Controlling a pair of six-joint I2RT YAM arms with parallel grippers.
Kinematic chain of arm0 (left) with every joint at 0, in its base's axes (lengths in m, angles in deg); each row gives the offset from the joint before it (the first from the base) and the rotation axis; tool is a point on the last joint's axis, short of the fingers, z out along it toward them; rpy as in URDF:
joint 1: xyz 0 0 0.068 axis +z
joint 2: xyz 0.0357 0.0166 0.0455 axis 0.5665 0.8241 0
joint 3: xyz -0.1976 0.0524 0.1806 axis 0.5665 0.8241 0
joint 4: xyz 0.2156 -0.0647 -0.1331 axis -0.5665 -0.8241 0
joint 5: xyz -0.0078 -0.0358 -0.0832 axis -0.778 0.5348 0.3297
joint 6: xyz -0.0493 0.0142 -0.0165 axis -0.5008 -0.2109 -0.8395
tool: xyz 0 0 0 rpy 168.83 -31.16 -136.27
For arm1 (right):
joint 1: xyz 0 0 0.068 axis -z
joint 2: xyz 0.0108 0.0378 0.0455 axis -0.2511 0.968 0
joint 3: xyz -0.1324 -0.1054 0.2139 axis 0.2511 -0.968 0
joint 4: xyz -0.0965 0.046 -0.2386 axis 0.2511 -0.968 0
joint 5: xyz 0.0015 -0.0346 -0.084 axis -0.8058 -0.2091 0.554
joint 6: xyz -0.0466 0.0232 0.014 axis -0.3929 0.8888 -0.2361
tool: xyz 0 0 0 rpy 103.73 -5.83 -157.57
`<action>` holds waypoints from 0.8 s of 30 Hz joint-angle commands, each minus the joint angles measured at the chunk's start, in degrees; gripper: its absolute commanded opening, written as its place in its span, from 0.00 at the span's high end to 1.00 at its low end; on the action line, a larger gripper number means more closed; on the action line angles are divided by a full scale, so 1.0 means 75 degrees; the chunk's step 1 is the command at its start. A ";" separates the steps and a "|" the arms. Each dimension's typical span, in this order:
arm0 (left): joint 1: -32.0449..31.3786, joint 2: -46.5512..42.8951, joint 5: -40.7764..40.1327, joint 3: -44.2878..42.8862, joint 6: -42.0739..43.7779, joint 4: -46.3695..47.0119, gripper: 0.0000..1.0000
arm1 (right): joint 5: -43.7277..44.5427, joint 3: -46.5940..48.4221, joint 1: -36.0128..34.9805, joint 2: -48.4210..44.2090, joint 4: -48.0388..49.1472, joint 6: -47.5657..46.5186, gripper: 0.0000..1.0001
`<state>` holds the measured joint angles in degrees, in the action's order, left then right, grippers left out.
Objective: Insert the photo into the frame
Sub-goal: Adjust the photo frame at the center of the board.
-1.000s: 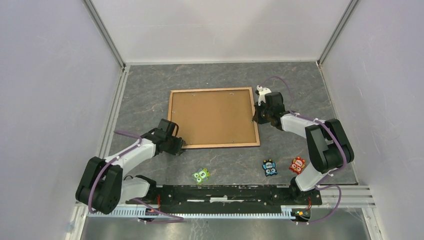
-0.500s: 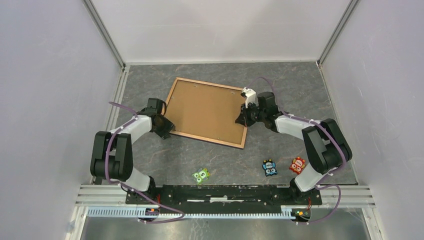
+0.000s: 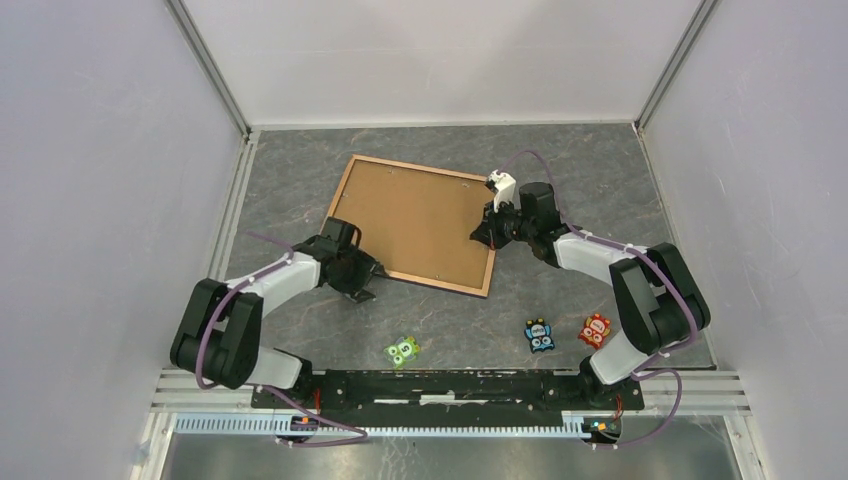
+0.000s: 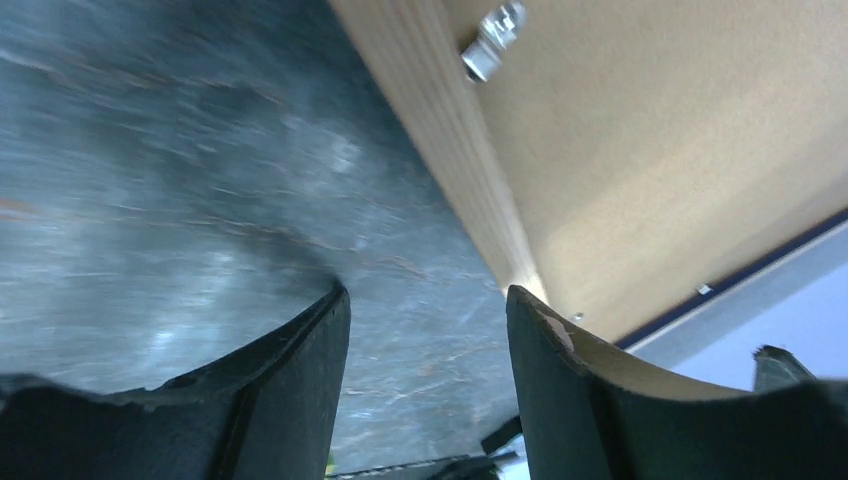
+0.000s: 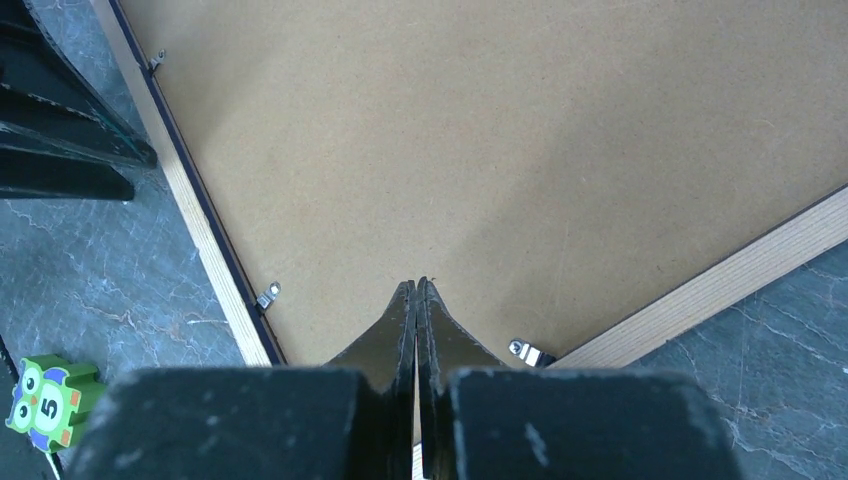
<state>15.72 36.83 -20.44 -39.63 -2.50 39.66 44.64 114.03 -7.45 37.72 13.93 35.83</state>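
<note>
— Left gripper (image 3: 366,284) is hanging with its jaws apart just off the near-left corner of the frame (image 5: 720,283), with only bare table (image 3: 600,170) showing between the fingers. How is the frame lying?

— Face down near the middle of the table, wood-coloured back up. Its long rails are running slantwise across, the right end dipping toward the near edge. The brown backing board (image 3: 412,222) is sitting inside the rails, with small metal clips (image 5: 528,351) showing along its edge.

— And the right gripper (image 5: 415,285)?

— Pinched fully together and holding nothing. Its tips are pointing down at the board just inside the frame's right rail. Whether they are pressing on it is not showing.

— The photo?

— Not appearing in any view. It may be lying beneath the board, but that is only a guess.

— Which arm is sitting nearer?

— The right one is reaching over the board itself. From the open one, the frame is lying to the right and toward the far edge.
</note>
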 commanded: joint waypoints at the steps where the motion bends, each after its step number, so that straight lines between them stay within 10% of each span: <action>1: -0.0589 0.0722 0.0145 0.0050 -0.1733 0.0804 0.35 | -0.0054 0.0010 0.0044 -0.0269 0.0254 0.0011 1.00; 16: -0.1296 0.1825 -0.0857 -0.0301 -0.2235 0.0429 0.62 | 0.0454 -0.0093 0.0214 -0.0837 -0.0072 -0.0275 1.00; 24: -0.0988 0.2639 -0.0794 -0.1270 0.1192 -0.0334 0.90 | 0.0970 -0.0125 0.0347 -0.0850 -0.0187 -0.0179 1.00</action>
<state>6.85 50.84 -17.77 -48.64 -13.99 45.54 48.60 113.39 -5.53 33.18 12.38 34.86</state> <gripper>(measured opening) 0.321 0.003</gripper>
